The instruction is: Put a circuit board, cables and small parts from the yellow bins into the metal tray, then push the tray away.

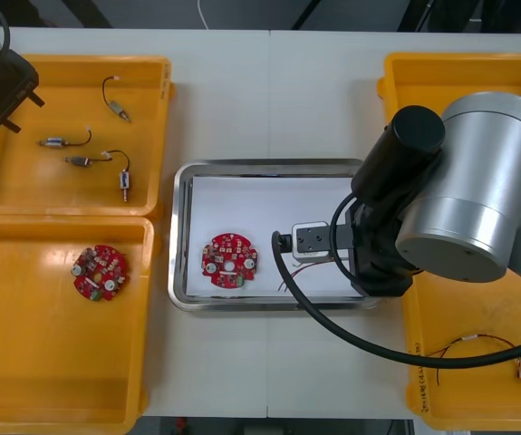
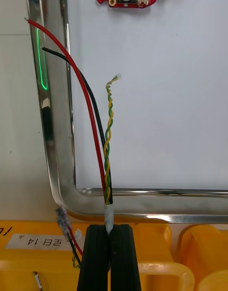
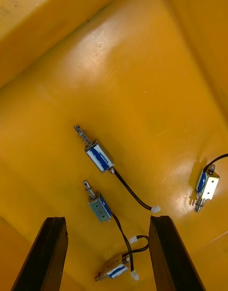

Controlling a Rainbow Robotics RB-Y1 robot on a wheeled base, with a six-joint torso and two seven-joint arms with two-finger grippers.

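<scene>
Right gripper point(image 2: 109, 227) pinches the cable point(image 2: 107, 144) over the tray point(image 2: 57, 186) rim; I should reach deeper before releasing. Left gripper point(image 3: 107, 219) hangs wide over small metal parts point(image 3: 99, 156).

Metal tray point(image 1: 180, 227): table centre.
- Circuit board point(image 1: 229, 260) lies in it, toward 8 o'clock.

Far left bin point(image 1: 24, 181), 10 o'clock of tray:
- Holds four small metal parts point(image 1: 79, 160).
- Left gripper point(image 3: 108, 222) is above them.

Near left bin point(image 1: 43, 362), 8 o'clock:
- Holds second circuit board point(image 1: 100, 272).

Far right bin point(image 1: 405, 82), 2 o'clock.

Near right bin point(image 1: 459, 399), 4 o'clock:
- Holds one cable point(image 1: 467, 337).

Right gripper point(image 2: 108, 229): at tray's 4 o'clock corner.
- Cable bundle point(image 2: 105, 177) sits between its fingers and crosses the rim into the tray.
</scene>
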